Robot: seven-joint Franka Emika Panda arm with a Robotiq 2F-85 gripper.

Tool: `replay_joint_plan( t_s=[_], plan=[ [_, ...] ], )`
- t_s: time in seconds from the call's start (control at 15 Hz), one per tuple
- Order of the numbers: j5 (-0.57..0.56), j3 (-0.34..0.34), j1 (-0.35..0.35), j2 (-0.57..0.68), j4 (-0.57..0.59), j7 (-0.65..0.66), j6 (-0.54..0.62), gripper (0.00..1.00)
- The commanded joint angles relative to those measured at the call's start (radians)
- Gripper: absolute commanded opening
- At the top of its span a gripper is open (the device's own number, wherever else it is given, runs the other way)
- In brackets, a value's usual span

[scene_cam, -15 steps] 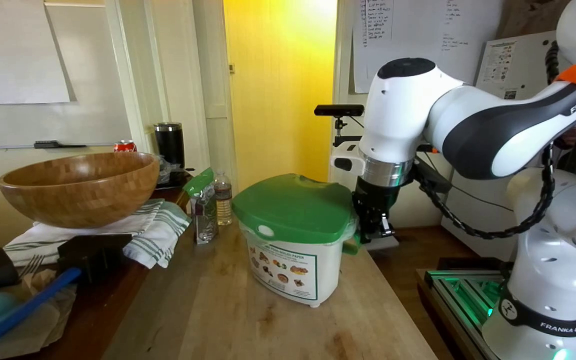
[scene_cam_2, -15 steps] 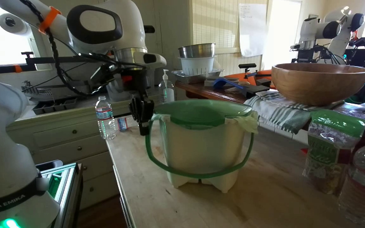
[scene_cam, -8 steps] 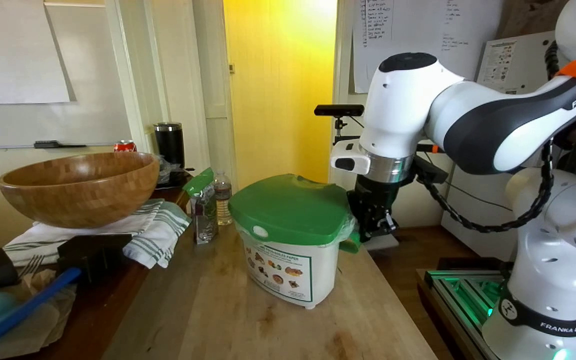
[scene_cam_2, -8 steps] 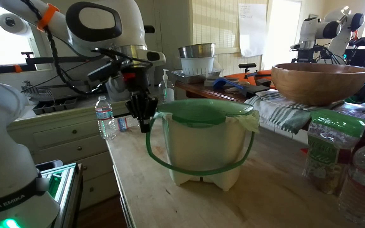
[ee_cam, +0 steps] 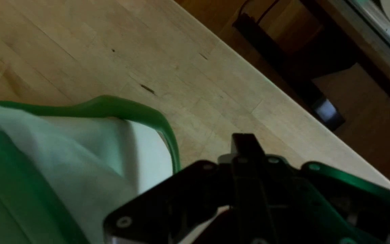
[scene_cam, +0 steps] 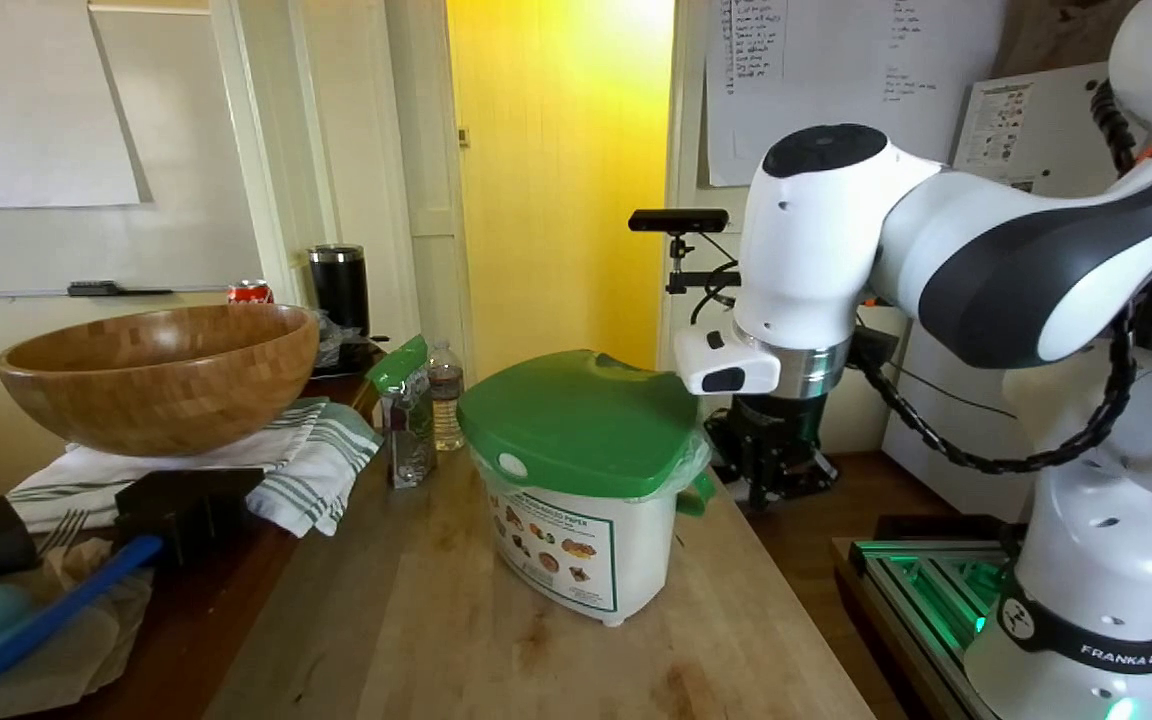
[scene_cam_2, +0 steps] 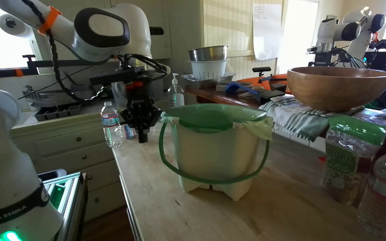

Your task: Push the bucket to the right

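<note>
The bucket stands upright on the wooden table, a white tub [scene_cam: 636,545] with a green lid [scene_cam: 581,420] and a food-picture label [scene_cam: 561,550]. Its green handle [scene_cam_2: 213,181] hangs down in front of the tub in an exterior view. Beside the bucket, on the robot arm's side, hovers my gripper [scene_cam_2: 143,138], with a small gap between its fingertips and the tub. In the wrist view my gripper [ee_cam: 244,137] has its fingers pressed together with nothing between them, and the tub's white side [ee_cam: 152,152] lies to their left.
A snack bag [scene_cam: 409,425] and a water bottle [scene_cam: 447,400] stand behind the bucket. The wooden bowl [scene_cam: 161,375] rests on a striped towel [scene_cam: 321,465]. Another bottle [scene_cam_2: 112,124] stands near the table's edge. That edge [ee_cam: 283,95] runs close to my gripper.
The bucket has shifted and turned slightly, away from the arm's side. My gripper has since turned and drawn back from the bucket towards the robot's base, opening a gap between them.
</note>
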Motion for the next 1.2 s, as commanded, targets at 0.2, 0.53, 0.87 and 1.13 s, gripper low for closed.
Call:
replay_joint_plan(
  t_s=[0.2, 0.53, 0.87, 1.13],
  plan=[
    [-0.034, 0.03, 0.035, -0.076, -0.016, -0.001, -0.049, 0.44],
    [-0.04, 0.034, 0.01, -0.089, -0.017, 0.165, 0.068, 0.81],
    [-0.044, 0.045, -0.044, -0.063, -0.009, 0.34, 0.191, 1.0],
    [-0.044, 0.059, -0.083, -0.019, -0.001, 0.441, 0.278, 1.0]
  ],
)
